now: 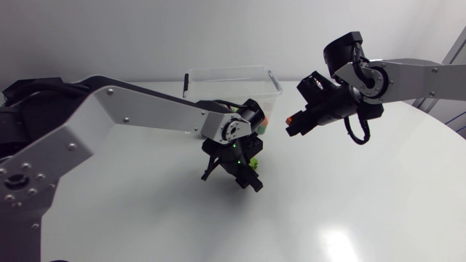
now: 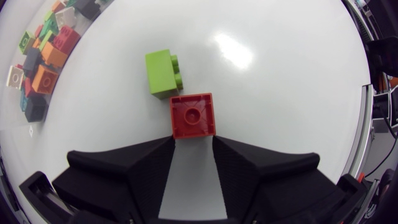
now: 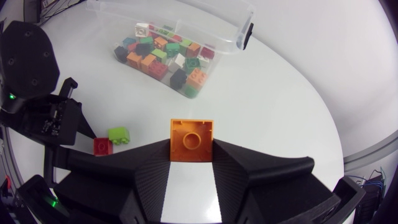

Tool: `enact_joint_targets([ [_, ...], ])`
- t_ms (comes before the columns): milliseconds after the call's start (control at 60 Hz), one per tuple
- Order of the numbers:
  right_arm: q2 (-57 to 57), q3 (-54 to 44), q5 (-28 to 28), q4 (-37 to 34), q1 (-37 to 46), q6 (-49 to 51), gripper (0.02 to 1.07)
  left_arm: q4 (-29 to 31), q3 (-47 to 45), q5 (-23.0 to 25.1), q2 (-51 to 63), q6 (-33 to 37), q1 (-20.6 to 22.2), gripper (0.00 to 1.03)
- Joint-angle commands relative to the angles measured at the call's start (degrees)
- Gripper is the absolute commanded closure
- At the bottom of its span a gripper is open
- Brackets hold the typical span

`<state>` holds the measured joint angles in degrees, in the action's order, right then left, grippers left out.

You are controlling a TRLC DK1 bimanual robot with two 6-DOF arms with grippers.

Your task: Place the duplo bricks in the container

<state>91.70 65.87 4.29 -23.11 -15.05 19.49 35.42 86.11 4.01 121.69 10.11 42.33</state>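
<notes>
Left pincer (image 2: 193,140): partly open, red duplo brick (image 2: 193,115) just at its tips.
Right pincer (image 3: 191,147): holds orange duplo brick (image 3: 191,140).
Container (image 1: 227,69): many mixed bricks (image 3: 165,53).

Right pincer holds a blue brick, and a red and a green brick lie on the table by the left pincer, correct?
Not quite. The right pincer holds an orange brick, not a blue one; the right wrist view shows it. The red brick and green brick do lie on the table by the left pincer.

This is a robot lab. A left arm (image 1: 131,109) and a right arm (image 1: 415,76) (both grey metal) flank a white table (image 1: 349,211) holding a tub (image 1: 218,84) of bricks (image 3: 165,53).
</notes>
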Motion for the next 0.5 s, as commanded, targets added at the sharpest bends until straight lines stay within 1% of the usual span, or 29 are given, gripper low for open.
enact_joint_targets([
  [0,0.32,2.34,0.36,-0.88,-0.51,-0.85,0.75,-1.32,-3.49,0.03,-5.50,2.11,-0.84,0.65],
  [150,1.38,4.89,0.63,-0.88,-1.39,-1.56,0.75,-3.51,-8.50,0.47,-10.86,4.04,-1.02,0.65],
  [233,1.73,5.41,0.63,-0.88,-1.91,-2.08,0.75,-3.87,-9.46,1.35,-11.39,4.22,-0.84,0.64],
  [267,1.64,5.33,0.63,-0.88,-2.09,-2.17,0.75,-4.04,-9.64,1.35,-11.21,4.22,-0.67,0.63],
  [283,1.64,5.33,0.63,-0.88,-2.09,-2.17,0.75,-4.22,-9.64,1.35,-10.95,4.22,-0.49,0.60],
  [300,1.64,5.24,0.63,-0.88,-2.09,-2.17,0.75,-4.39,-9.55,1.35,-10.68,4.04,-0.49,0.54],
  [333,1.46,4.97,0.63,-0.88,-2.09,-2.26,0.75,-4.48,-9.29,1.35,-9.89,3.87,-0.40,0.37],
  [367,1.29,4.71,0.54,-0.79,-2.09,-2.26,0.75,-4.48,-8.76,1.35,-8.92,3.60,-0.31,0.26],
  [400,1.02,4.45,0.54,-0.79,-2.00,-2.26,0.75,-4.48,-8.06,1.35,-7.78,2.90,-0.40,0.23],
  [483,-0.03,3.57,0.63,-0.79,-1.30,-2.08,0.75,-4.39,-6.04,1.53,-5.15,1.67,-0.67,0.21],
])
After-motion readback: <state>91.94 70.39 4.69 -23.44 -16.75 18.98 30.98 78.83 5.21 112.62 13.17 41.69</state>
